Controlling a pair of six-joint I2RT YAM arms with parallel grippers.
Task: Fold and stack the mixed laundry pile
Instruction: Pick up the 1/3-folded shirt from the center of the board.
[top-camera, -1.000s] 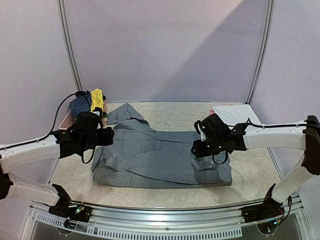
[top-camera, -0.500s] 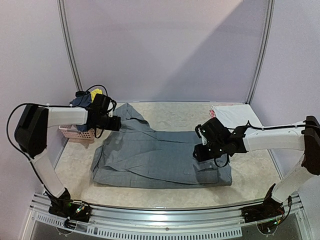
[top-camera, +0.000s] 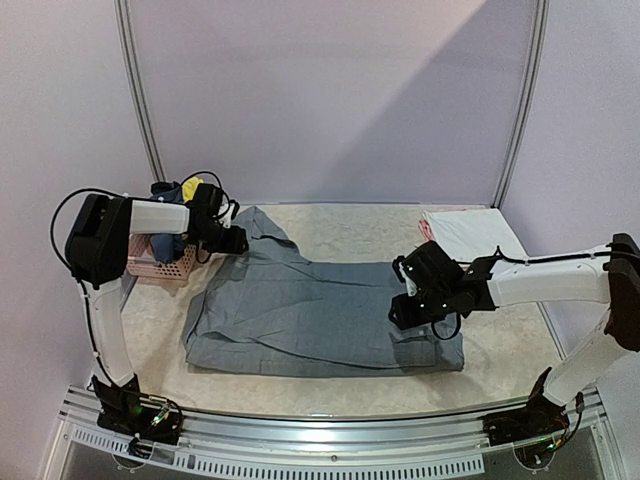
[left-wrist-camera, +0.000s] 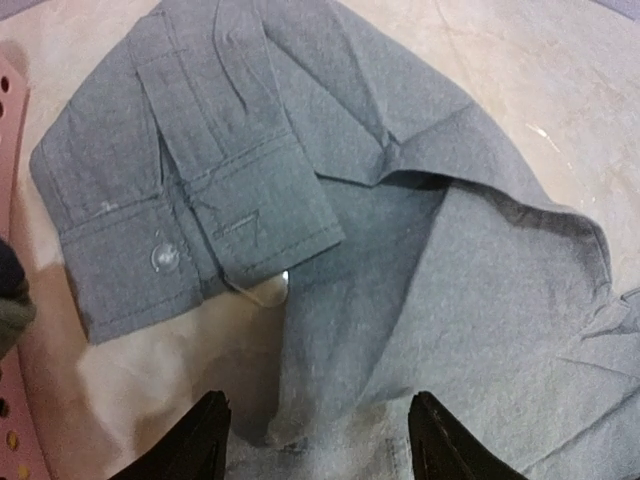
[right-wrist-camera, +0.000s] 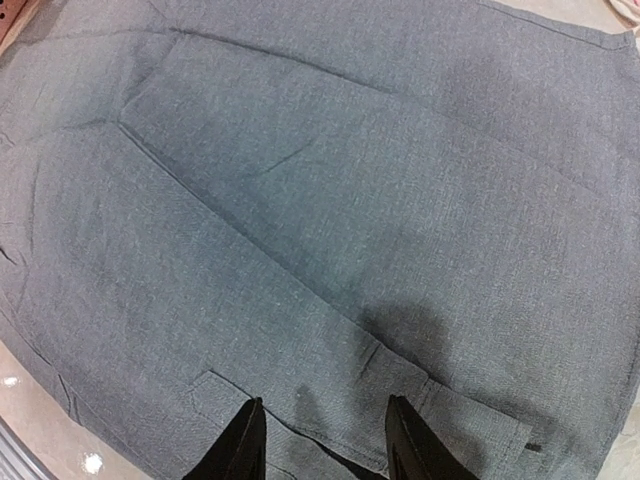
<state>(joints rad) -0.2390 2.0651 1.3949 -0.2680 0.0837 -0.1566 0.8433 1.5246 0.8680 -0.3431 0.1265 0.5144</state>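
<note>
The grey garment is spread flat on the desk just beside the pink basket, with a buttoned cuff folded over at the corner nearest the basket. The left claw is positioned by the basket above that corner, fingers well apart, nothing gripped. The right claw is placed low over the garment's end farthest from the basket, partly open and empty.

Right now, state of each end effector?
Left end effector: open, holding nothing, over the grey shirt.
Right end effector: open, holding nothing, over the same shirt.
</note>
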